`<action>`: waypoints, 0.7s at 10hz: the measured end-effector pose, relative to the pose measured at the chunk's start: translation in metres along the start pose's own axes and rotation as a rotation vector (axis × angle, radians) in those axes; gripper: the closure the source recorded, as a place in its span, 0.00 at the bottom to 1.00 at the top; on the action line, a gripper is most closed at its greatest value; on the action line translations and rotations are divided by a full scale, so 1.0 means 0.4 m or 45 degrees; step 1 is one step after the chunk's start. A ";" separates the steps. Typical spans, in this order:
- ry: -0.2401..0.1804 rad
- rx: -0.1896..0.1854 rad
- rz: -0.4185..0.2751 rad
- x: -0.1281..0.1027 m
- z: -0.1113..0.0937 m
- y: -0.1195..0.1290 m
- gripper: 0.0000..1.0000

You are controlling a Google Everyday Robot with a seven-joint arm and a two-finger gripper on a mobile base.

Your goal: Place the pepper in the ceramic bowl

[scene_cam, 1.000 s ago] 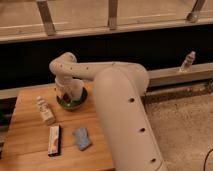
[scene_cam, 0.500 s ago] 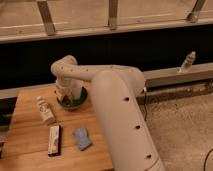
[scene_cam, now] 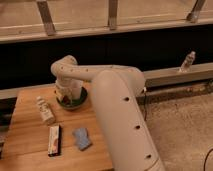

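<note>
The ceramic bowl (scene_cam: pixel 73 101), green with a darker rim, sits near the far edge of the wooden table (scene_cam: pixel 27 132), toward its right side. My gripper (scene_cam: pixel 65 93) hangs directly over the bowl's interior, lowered into or just above it. A small red object, likely the pepper, is partly visible beneath my gripper, inside the bowl. Whether my fingers are spread or closed, and whether they hold anything, I cannot tell, since the wrist housing hides them.

Left of the bowl, a small bottle (scene_cam: pixel 45 110) stands near the middle of the table, slightly tilted. Toward the near edge lie a flat red-and-white packet (scene_cam: pixel 54 140) and, just to its right, a crumpled blue cloth (scene_cam: pixel 82 138); the two are close but apart.

My arm (scene_cam: pixel 115 110), white and bulky, rises from the lower right, crosses the table's right edge, and bends back over the bowl, hiding the table's right portion and part of the bowl's rim.

Behind the table runs a dark wall panel below a pale ledge (scene_cam: pixel 170 75). A clear bottle (scene_cam: pixel 188 61) stands on a lower ledge, below the panel, at the right. Above, a railing (scene_cam: pixel 113 15) with metal posts spans the top. Right of the table lies speckled floor (scene_cam: pixel 185 125).
</note>
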 end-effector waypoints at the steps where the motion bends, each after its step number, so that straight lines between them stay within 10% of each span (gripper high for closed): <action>1: 0.000 0.000 0.000 0.000 0.000 0.000 0.46; 4: 0.000 0.000 0.001 0.001 0.000 -0.001 0.21; 7: 0.000 0.000 0.002 0.001 0.000 -0.001 0.20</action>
